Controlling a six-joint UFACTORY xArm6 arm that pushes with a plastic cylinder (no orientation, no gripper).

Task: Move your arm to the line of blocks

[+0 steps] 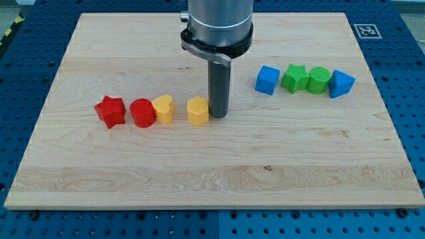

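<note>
My tip (218, 115) rests on the wooden board (212, 179) near its middle, right beside the right side of a yellow hexagon block (197, 111), touching or nearly touching it. That block is the right end of a row at the view's left: a red star (110, 111), a red cylinder (142, 113), a yellow heart-like block (163, 109), then the yellow hexagon. A second row lies at the view's upper right: a blue cube-like block (267, 80), a green star (295, 78), a green cylinder (318, 79), a blue wedge-like block (341, 83).
The arm's grey metal body (218, 26) stands above the rod at the view's top centre. A small black-and-white marker (366, 30) sits at the board's top right corner. A blue perforated table (405, 86) surrounds the board.
</note>
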